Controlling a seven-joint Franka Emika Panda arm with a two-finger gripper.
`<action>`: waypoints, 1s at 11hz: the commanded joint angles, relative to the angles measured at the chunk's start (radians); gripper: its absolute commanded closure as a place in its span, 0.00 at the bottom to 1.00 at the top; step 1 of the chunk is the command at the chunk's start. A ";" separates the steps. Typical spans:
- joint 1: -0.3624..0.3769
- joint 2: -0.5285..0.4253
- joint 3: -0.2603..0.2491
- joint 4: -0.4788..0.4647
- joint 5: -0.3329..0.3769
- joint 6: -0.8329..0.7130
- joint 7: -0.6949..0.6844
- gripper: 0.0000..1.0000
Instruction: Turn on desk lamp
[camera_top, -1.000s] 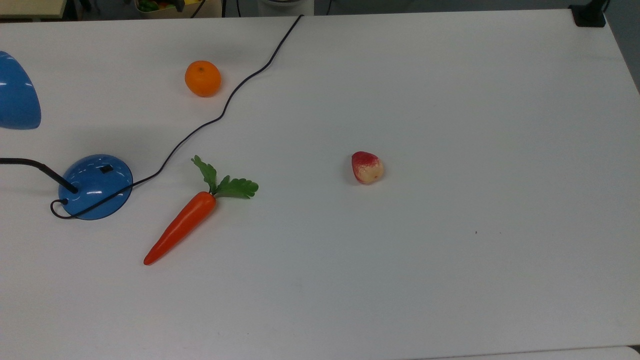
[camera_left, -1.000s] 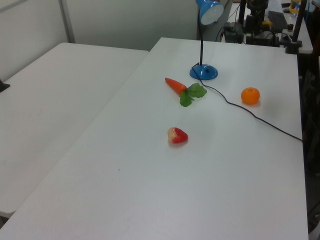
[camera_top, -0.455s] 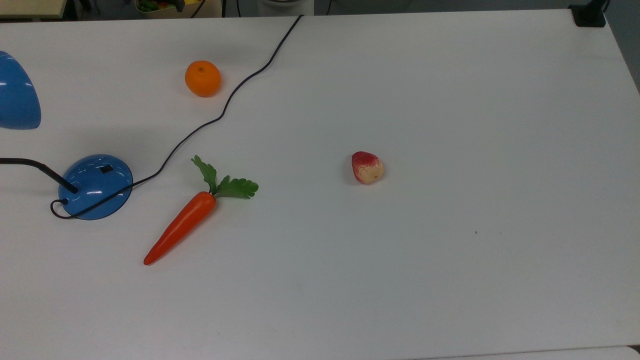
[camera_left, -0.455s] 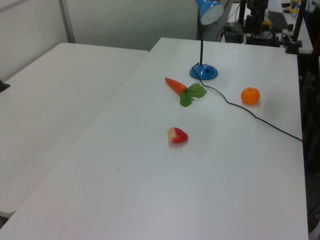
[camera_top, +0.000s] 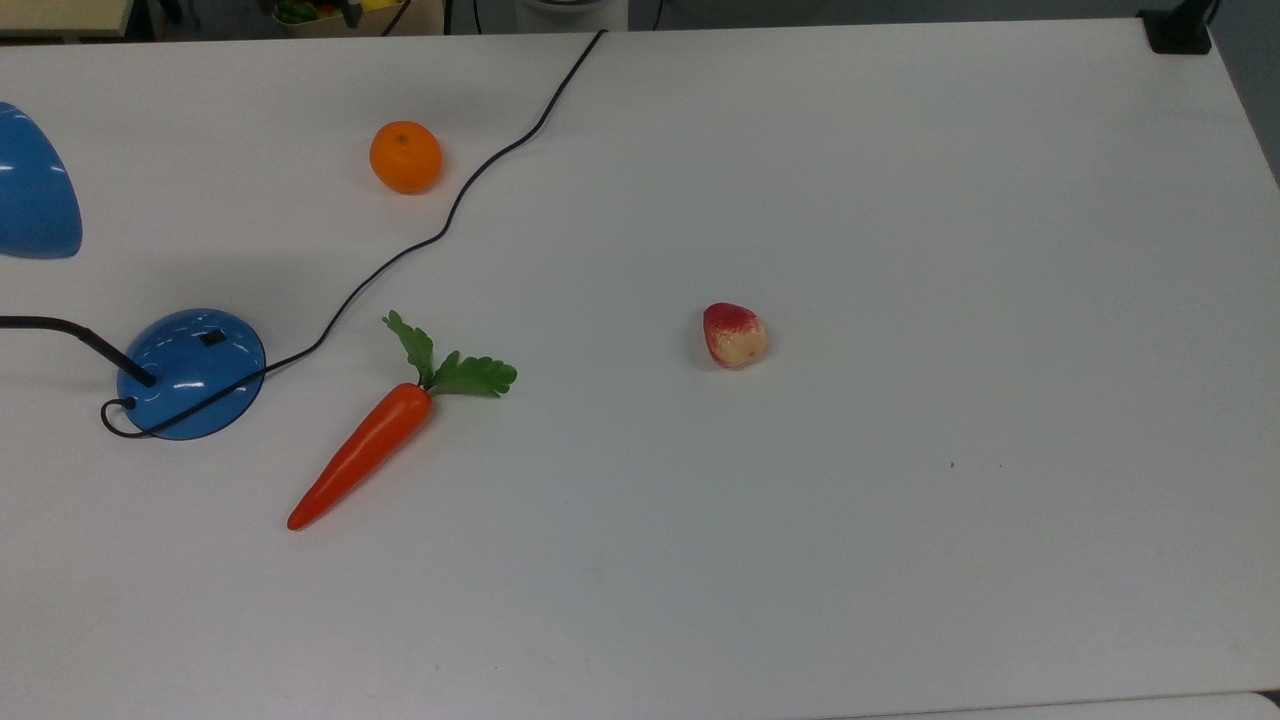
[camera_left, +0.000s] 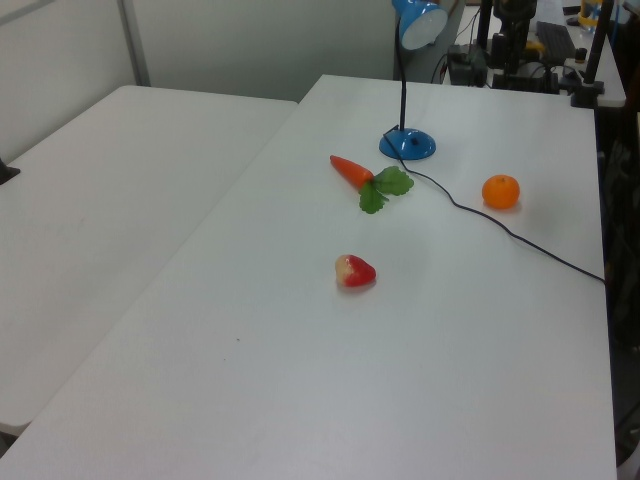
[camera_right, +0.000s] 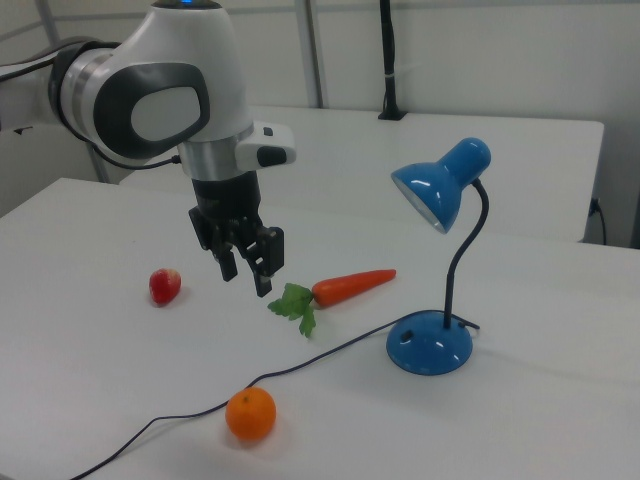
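The desk lamp stands at the top view's left, its blue domed base (camera_top: 190, 372) carrying a small black switch (camera_top: 212, 338). Its blue shade (camera_top: 35, 190) hangs beyond, on a black bendy neck (camera_top: 60, 328). The black cord (camera_top: 450, 215) runs from the base to the table's far edge. The left view has the base (camera_left: 407, 146) at the far end of the table. In the right view the base (camera_right: 430, 345) and shade (camera_right: 440, 190) are at the right. My gripper (camera_right: 245, 272) hangs open and empty above the table, well to the left of the lamp.
A toy carrot (camera_top: 365, 450) lies just right of the lamp base in the top view. An orange (camera_top: 405, 157) sits beyond the cord, and a red and cream fruit (camera_top: 734, 335) lies mid-table. The white table (camera_top: 900, 500) is bare to the top view's right.
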 joint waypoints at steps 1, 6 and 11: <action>0.013 -0.013 -0.016 -0.017 -0.014 0.002 0.000 0.83; -0.022 0.017 -0.014 -0.044 -0.005 0.165 0.098 0.97; -0.186 0.119 0.088 -0.044 0.018 0.399 0.213 0.97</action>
